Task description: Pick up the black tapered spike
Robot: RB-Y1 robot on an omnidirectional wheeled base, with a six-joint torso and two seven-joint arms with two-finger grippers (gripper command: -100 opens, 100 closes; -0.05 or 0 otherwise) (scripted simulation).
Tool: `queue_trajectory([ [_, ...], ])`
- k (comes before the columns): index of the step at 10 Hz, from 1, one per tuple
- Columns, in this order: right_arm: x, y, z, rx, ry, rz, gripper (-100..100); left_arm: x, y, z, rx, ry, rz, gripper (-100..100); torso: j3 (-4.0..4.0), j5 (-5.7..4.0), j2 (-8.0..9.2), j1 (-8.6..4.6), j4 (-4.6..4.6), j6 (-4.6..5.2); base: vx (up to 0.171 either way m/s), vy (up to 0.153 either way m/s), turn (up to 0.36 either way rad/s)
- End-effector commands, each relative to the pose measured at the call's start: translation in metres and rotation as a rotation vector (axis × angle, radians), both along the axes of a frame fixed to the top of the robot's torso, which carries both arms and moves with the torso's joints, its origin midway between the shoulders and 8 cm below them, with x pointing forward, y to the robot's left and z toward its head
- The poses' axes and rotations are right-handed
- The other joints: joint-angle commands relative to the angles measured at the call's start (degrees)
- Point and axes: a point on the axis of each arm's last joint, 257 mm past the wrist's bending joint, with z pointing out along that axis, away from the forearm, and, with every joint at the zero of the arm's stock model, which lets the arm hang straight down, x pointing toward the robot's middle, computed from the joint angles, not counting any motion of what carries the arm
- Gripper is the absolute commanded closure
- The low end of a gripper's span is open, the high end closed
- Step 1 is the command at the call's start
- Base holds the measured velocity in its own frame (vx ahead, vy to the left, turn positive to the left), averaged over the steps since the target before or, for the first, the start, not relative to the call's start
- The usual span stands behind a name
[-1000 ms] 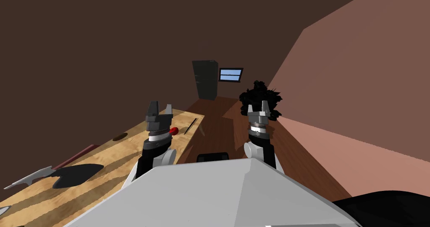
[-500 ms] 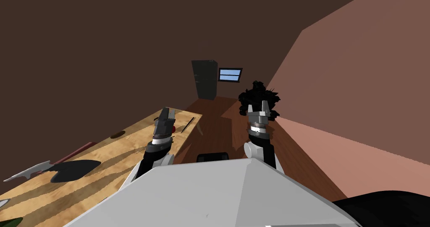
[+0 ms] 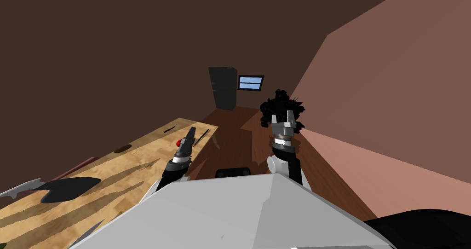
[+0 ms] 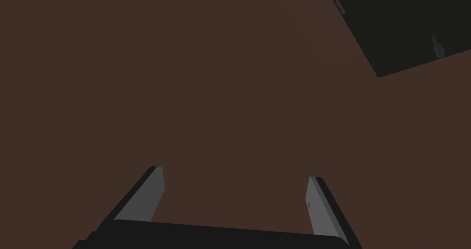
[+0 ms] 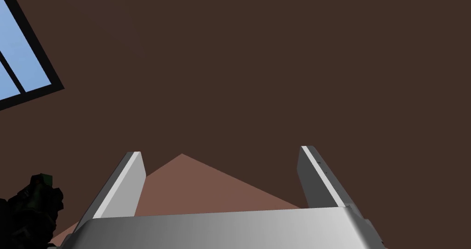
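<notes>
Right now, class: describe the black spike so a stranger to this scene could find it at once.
Find the long wooden table on the robot's left and follow it to its far end. There, beside the left tool, lies the spike: a long, thin black sliver, unlike the round red thing and the short black piece nearby.

The left arm reaches forward with its dark forearm leaning a little toward the middle. The left gripper point(image 3: 190, 132) is turned so that the head view sees it from the side, as one narrow shape, while in the left wrist view its two grey fingers point(image 4: 149, 196) stand wide apart and empty. The right arm stands more upright, with a white joint below and a light ring at the wrist, and the right gripper point(image 3: 284, 116) points up and forward with its fingers point(image 5: 120, 186) also spread and empty.
</notes>
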Motion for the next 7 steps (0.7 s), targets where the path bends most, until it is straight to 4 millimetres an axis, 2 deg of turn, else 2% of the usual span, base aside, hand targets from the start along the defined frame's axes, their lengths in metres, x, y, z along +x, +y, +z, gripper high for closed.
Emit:
queue_trajectory([
  [1, 0.0, 0.0, 0.0, 0.0, 0.0, 0.0, 0, -0.003, 0.003, -0.022, 0.031, 0.048, 0.015, -100, 0.0, 0.0, 0.0, 0.0, 0.0, 0.0, 0.059, -0.105, 0.006],
  [3, 0.0, 0.0, 0.0, 0.0, 0.0, 0.0, 0, -0.01, 0.007, -0.073, 0.116, 0.151, 0.032, -100, -0.01, 0.04, -0.02, 0.23, -0.01, 0.0, 0.067, -0.103, -0.015],
  [4, 0.0, 0.0, 0.0, 0.0, 0.0, 0.0, 0, -0.009, 0.009, -0.082, 0.118, 0.169, 0.036, -100, -0.04, 0.02, -0.07, 0.12, -0.02, 0.0, 0.067, -0.09, 0.003],
  [5, 0.0, 0.0, 0.0, 0.0, 0.0, 0.0, 0, -0.016, 0.011, -0.106, 0.164, 0.219, 0.04, -100, -0.04, 0.03, -0.05, 0.21, -0.02, -0.01, 0.079, -0.078, -0.017],
  [6, 0.0, 0.0, 0.0, 0.0, 0.0, 0.0, 0, -0.016, 0.014, -0.114, 0.165, 0.237, 0.043, -100, -0.05, 0.05, -0.09, 0.26, -0.02, 0.0, 0.071, -0.055, -0.004],
  [7, 0.0, 0.0, 0.0, 0.0, 0.0, 0.0, 0, -0.024, 0.016, -0.14, 0.212, 0.289, 0.044, -100, -0.05, 0.06, -0.07, 0.35, -0.02, 0.0, 0.096, -0.056, -0.026],
])
